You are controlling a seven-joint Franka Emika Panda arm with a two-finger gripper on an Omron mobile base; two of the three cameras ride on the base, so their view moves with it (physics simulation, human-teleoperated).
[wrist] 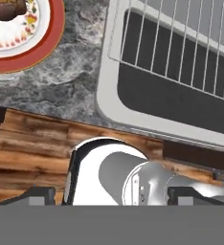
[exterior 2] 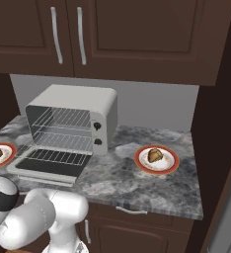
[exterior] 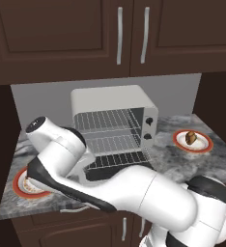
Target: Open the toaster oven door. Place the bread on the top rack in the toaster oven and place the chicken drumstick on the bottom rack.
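The grey marbled counter [exterior 2: 137, 180] carries two red-rimmed plates: the right plate [exterior 2: 156, 159] lies at about four o'clock on it in the right base view, the left plate [wrist: 23, 45] at eleven o'clock in the hand view. Dark brown upper cabinets [exterior: 62, 34] with silver bar handles [exterior: 120, 34] hang at twelve o'clock. Wood flooring [wrist: 32, 148] shows below the counter edge.
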